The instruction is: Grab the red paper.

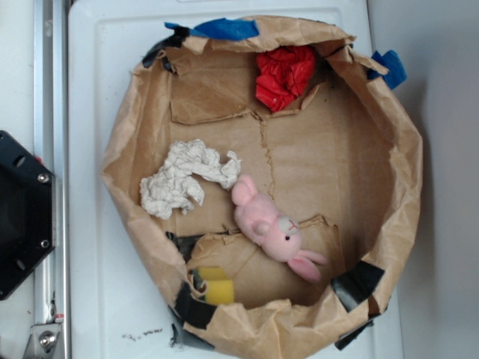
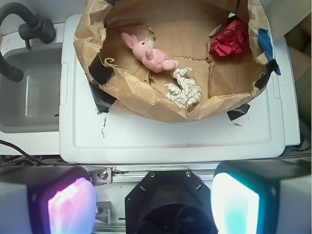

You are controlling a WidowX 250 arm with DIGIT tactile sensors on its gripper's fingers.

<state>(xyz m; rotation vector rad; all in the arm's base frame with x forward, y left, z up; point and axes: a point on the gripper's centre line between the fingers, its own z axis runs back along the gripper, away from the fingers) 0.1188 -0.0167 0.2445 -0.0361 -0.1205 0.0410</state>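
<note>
Progress nil: red paper [image 1: 284,76] lies untouched against the far wall of the brown paper basin [image 1: 408,172], well apart from rabbit [image 1: 269,226] and white wad [image 1: 183,178]. Gripper [image 2: 153,202] back over base, jaws released; approach, descent, grasp all remain

rabbit [image 1: 269,228] beside paper wad [image 1: 183,179]

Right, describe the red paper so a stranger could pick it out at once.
Find the round brown paper basin on the white tray. The red paper lies against its wall near the blue tape. It is a bright red crumpled wad, unlike the off-white paper wad and the pink plush rabbit.
</note>
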